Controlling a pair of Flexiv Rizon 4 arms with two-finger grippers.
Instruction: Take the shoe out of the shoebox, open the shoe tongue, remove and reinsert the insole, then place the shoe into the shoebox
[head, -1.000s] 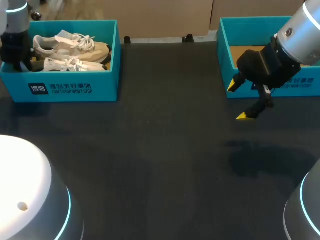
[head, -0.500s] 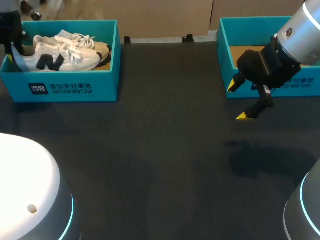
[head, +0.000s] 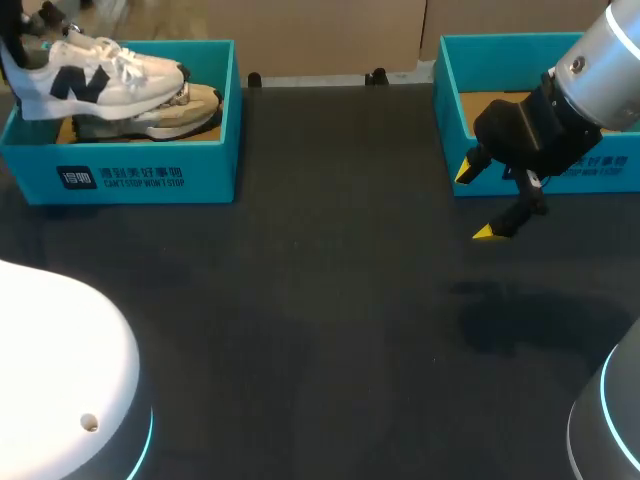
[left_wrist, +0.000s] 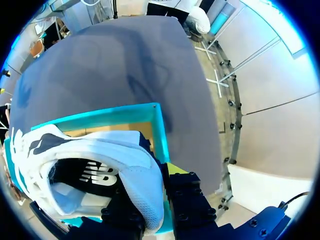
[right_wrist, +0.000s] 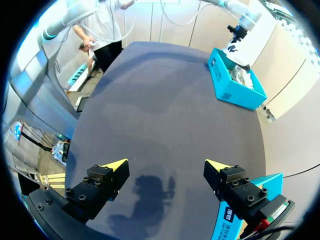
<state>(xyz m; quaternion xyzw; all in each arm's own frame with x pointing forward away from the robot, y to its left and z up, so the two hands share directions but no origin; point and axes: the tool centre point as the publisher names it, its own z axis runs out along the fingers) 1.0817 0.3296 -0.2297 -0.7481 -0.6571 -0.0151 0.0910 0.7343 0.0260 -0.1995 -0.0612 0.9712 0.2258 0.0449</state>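
Two teal boxes sit on the dark tabletop (head: 300, 300), one in each upper corner of the frame, well apart. The left shoebox (head: 150, 175) holds one beige shoe (head: 175, 105) lying on its floor. A second shoe, the white shoe (head: 95, 80) with a dark side mark, is held up over that box at the upper left of the frame, toe pointing right and its sole above the beige one. From the left wrist, the left claw (left_wrist: 155, 200) is clamped on the white shoe's heel collar, a black finger on each side, with the box's corner showing under the shoe. The right shoebox (head: 450, 130) shows only its brown cardboard floor. The right claw (head: 475, 202) hangs just in front of that box's near left corner, above the bare tabletop, its two yellow-tipped fingers spread wide with nothing between them. Its shadow lies on the tabletop below. Nothing lies between the two boxes.
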